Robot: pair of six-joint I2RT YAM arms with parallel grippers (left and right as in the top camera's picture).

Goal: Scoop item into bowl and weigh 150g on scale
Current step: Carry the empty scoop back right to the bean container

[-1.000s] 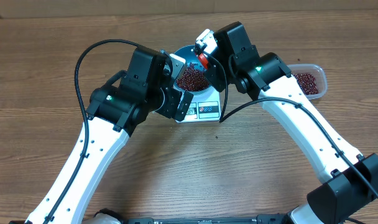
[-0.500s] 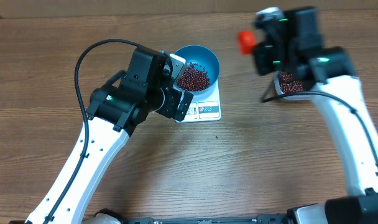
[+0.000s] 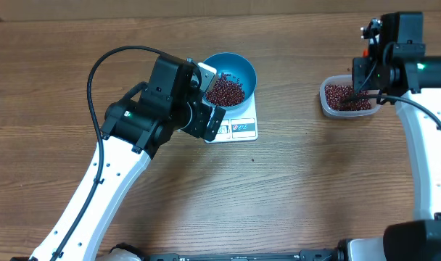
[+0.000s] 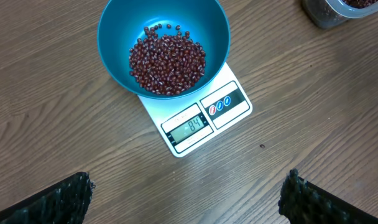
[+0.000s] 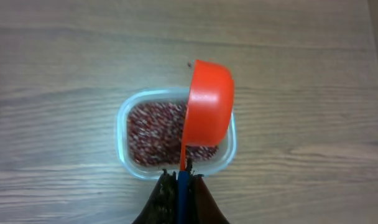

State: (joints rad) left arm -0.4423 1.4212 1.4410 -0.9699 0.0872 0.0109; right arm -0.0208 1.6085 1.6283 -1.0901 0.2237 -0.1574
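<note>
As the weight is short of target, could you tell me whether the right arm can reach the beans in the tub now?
Probably yes: the right gripper holds the red scoop over the open tub, with nothing between it and the beans.

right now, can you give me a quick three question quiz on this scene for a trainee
1. True or false: the blue bowl on the scale is empty.
2. The right gripper holds the red scoop above which of these? A) the blue bowl B) the clear tub C) bare table
3. Fill in: the left gripper is ___ and holds nothing.

Key
1. False: it holds a heap of beans.
2. B
3. open
</note>
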